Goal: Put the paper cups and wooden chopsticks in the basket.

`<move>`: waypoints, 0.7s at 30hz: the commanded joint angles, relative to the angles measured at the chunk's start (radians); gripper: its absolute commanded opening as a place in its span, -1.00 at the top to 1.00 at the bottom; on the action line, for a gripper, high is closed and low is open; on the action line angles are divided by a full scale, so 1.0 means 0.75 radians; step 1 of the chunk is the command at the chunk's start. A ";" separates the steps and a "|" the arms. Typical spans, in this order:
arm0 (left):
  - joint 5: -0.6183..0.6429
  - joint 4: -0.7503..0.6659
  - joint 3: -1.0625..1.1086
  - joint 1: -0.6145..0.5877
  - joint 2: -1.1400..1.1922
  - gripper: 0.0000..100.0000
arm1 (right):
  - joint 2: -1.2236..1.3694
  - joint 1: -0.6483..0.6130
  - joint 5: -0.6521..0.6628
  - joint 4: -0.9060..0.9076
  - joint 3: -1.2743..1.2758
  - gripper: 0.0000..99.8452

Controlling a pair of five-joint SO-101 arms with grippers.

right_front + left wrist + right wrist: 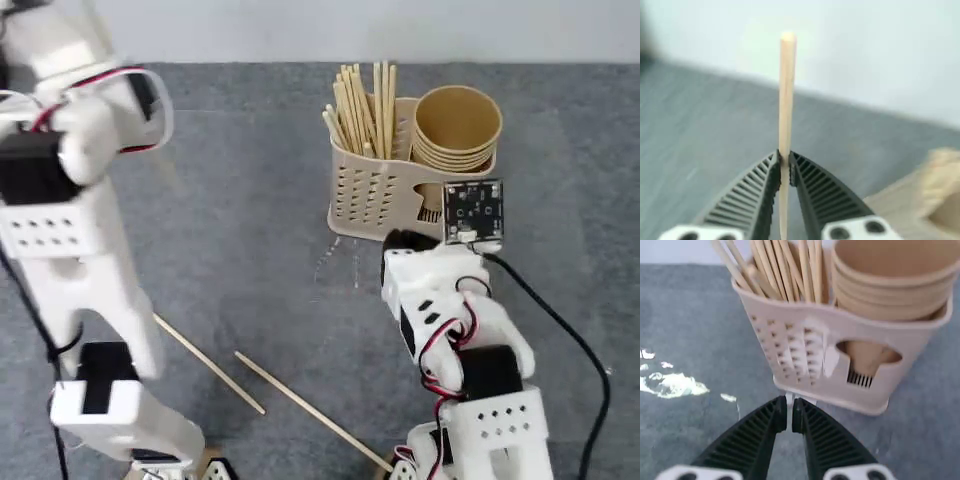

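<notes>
Left fingers [762,185] clamped on wooden chopstick [787,90]. Right fingers [765,425] together, empty, just before basket [805,355]. Paper cups [457,125] stacked inside basket, beside chopstick bundle [362,105]. Two loose chopsticks [210,364] lying on counter [250,200].

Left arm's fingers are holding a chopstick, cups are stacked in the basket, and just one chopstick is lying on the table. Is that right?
Not quite. The high view shows two loose chopsticks lying on the table, not one. The rest stands: the left arm's fingers hold a chopstick, and the cups are stacked in the basket.
</notes>
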 commanded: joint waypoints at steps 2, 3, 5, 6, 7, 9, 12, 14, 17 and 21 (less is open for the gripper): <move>0.143 -0.209 -0.134 0.174 -0.049 0.98 | -0.099 -0.005 -0.092 -0.097 0.149 0.93; 0.170 -0.254 -0.136 0.205 -0.049 0.98 | -0.118 -0.009 -0.102 -0.132 0.200 0.93; 0.217 -0.338 -0.134 0.260 -0.049 0.98 | -0.157 -0.009 -0.106 -0.206 0.307 0.93; 0.235 -0.370 -0.134 0.284 -0.047 0.98 | -0.177 -0.005 -0.102 -0.234 0.354 0.93; 0.250 -0.399 -0.134 0.313 -0.047 0.98 | -0.202 -0.001 -0.102 -0.257 0.401 0.93; 0.264 -0.446 -0.132 0.370 -0.047 0.98 | -0.257 -0.005 -0.100 -0.285 0.491 0.93; 0.264 -0.511 -0.099 0.460 -0.037 0.98 | -0.347 -0.005 -0.078 -0.308 0.567 0.93; 0.264 -0.561 -0.044 0.507 -0.008 0.98 | -0.410 -0.007 -0.059 -0.304 0.593 0.93; 0.264 -0.626 0.050 0.546 0.057 0.98 | -0.502 -0.007 -0.053 -0.300 0.636 0.92; 0.260 -0.655 0.099 0.548 0.121 0.97 | -0.582 -0.007 -0.049 -0.300 0.683 0.92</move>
